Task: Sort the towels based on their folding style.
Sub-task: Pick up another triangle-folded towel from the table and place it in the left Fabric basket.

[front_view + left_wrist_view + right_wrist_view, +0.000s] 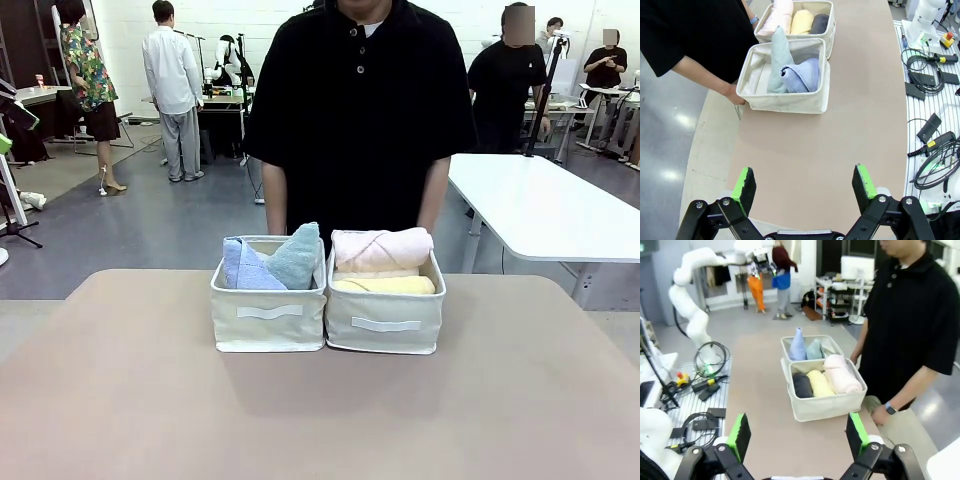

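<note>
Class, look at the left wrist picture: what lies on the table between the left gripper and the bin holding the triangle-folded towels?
Nothing: between the left gripper and that bin there is bare tabletop, seen in the left wrist view.

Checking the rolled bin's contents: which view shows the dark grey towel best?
The right wrist view: the dark grey towel lies in plain sight beside the yellow one. The left wrist view shows one end; the front view hides it.

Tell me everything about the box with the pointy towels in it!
The cream fabric bin is soft-sided and roughly square, with a pale strip on its front. It sits on the tan table, pressed against a matching bin beside it. Inside, a periwinkle-blue towel and a light teal towel stand as pointed triangles, leaning together. The person's hand touches its far side.
</note>
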You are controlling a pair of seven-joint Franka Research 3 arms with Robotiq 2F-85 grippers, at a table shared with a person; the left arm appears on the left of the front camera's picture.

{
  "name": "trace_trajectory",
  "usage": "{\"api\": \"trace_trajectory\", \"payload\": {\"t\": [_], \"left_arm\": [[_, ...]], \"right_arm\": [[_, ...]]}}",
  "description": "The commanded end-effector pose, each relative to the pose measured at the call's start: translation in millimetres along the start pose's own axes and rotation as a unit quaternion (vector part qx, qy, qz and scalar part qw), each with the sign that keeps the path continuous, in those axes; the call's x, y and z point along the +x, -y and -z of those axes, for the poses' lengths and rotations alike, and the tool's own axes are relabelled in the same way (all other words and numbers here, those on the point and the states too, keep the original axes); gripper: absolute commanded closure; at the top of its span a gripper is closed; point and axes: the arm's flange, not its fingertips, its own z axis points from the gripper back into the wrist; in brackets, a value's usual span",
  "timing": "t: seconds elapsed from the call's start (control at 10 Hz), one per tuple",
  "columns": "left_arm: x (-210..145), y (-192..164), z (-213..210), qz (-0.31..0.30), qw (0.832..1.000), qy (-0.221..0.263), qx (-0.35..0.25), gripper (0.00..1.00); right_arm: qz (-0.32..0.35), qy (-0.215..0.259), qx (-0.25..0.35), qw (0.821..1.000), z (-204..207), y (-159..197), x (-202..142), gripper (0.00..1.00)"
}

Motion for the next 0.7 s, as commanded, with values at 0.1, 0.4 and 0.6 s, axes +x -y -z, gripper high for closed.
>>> {"api": "trace_trajectory", "payload": {"t": [0.1, 0.4, 0.6], "left_arm": [[0.5, 1.0, -0.3, 0.003, 1.0, 0.006, 0.001, 0.0], [0.5, 1.0, -0.3, 0.003, 1.0, 0.006, 0.001, 0.0], [0.5, 1.0, -0.3, 0.003, 1.0, 0.006, 0.001, 0.0]], "right_arm": [[0.002, 0.005, -0.012, 1.0, 3.4, 0.0, -4.5, 0.0], [0.002, 0.005, -0.012, 1.0, 3.4, 0.0, -4.5, 0.0], [0.002, 0.005, -0.012, 1.0, 3.4, 0.0, -4.5, 0.0]]}}
